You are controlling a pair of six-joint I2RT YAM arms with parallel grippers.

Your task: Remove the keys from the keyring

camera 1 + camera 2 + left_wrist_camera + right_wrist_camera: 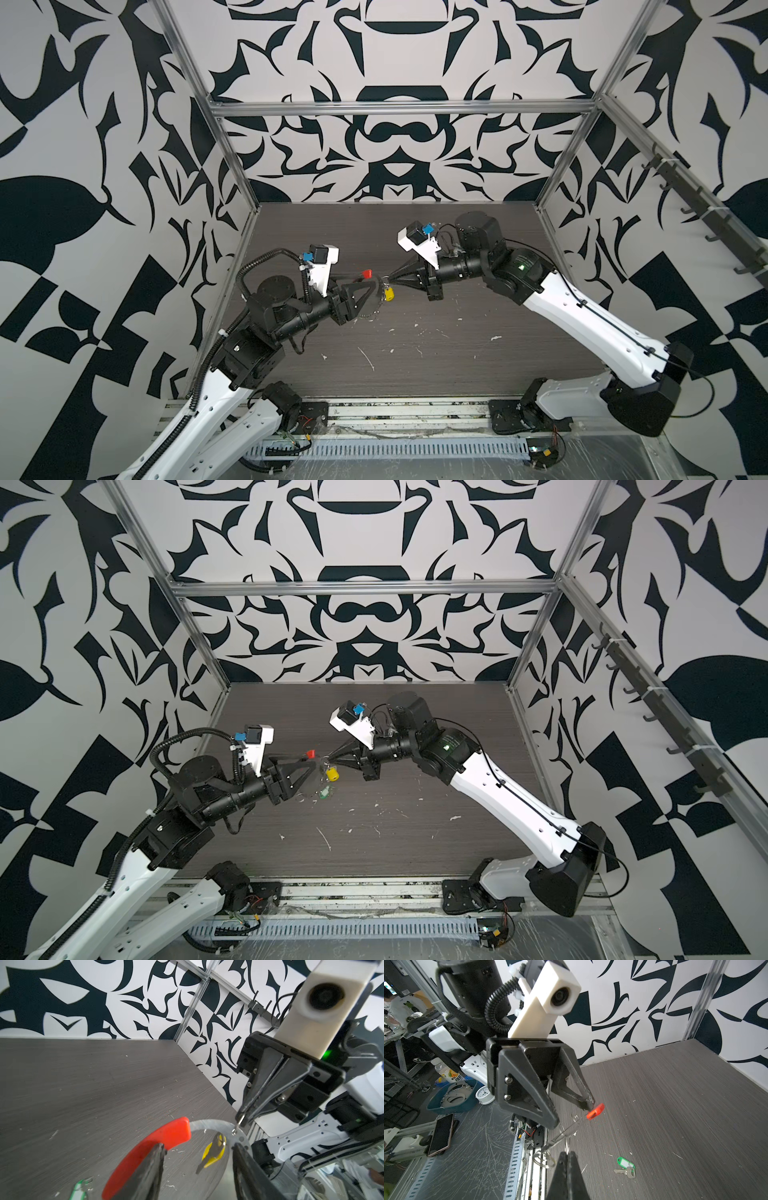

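Drink bottle label (453, 1076): seen in the right wrist view, past the table's front edge and beside a blue tub (452, 1103). The characters look like "维B"; the rest is too small to read.
Alarm clock dial (485, 1093): there are marks around the face, too small to read.
Right arm joint sticker (524, 262): round printed label on the black housing; the print cannot be read.
Green key tag (625, 1162): white insert, writing cannot be made out.

Black-white patterned walls (399, 54), aluminium frame (399, 108), dark wood-grain tabletop (436, 370).
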